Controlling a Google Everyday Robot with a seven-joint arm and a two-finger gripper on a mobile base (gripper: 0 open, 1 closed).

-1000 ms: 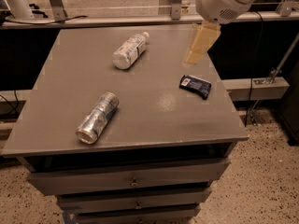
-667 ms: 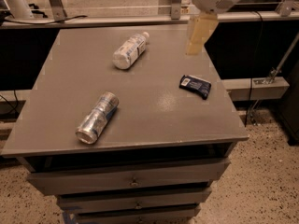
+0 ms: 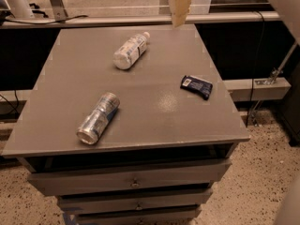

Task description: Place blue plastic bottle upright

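Observation:
The blue plastic bottle [image 3: 130,51] lies on its side at the back middle of the grey table [image 3: 154,121], its white cap pointing to the back right. My gripper [image 3: 179,8] hangs above the table's back edge, to the right of the bottle and well apart from it. It holds nothing that I can see.
A silver-and-blue metal can [image 3: 99,118] lies on its side at the front left. A flat dark blue packet [image 3: 196,86] lies at the right. Drawers sit under the table top. A rail and cables run behind the table.
My gripper has moved up and to the left, from above the packet's side of the table toward the back edge. The bottle, can and packet have not moved.

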